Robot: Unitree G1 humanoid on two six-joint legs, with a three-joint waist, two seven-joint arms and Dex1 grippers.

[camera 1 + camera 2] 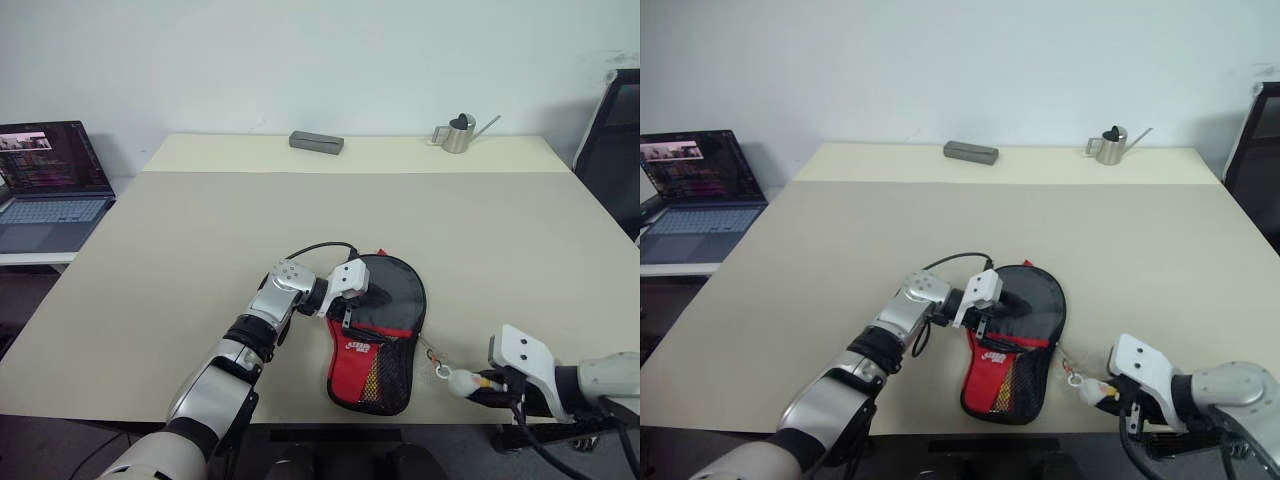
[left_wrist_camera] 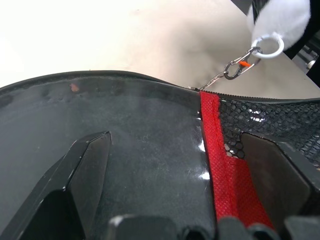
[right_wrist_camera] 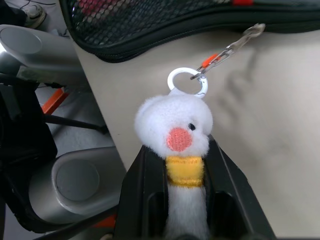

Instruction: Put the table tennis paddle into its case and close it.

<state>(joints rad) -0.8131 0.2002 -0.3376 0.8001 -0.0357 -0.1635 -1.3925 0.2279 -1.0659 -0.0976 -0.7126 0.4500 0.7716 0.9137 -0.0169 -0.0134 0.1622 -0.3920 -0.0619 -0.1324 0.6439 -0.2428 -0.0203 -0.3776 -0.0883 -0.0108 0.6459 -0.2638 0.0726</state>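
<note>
The case is laid flat near the counter's front edge, under the left tool, whose fingers are spread wide on its black round part, gripping nothing. To its right, the white plush charm chained to the zipper is pinched in the right tool.

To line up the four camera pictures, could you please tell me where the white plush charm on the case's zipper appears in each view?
Left eye view: the white plush charm lies near the table's front edge, right of the case.
Right eye view: same spot, at the right gripper.
Left wrist view: far corner, beyond the case.
Right wrist view: centre, between the fingers.
Shared landmark: the white ring.
</note>
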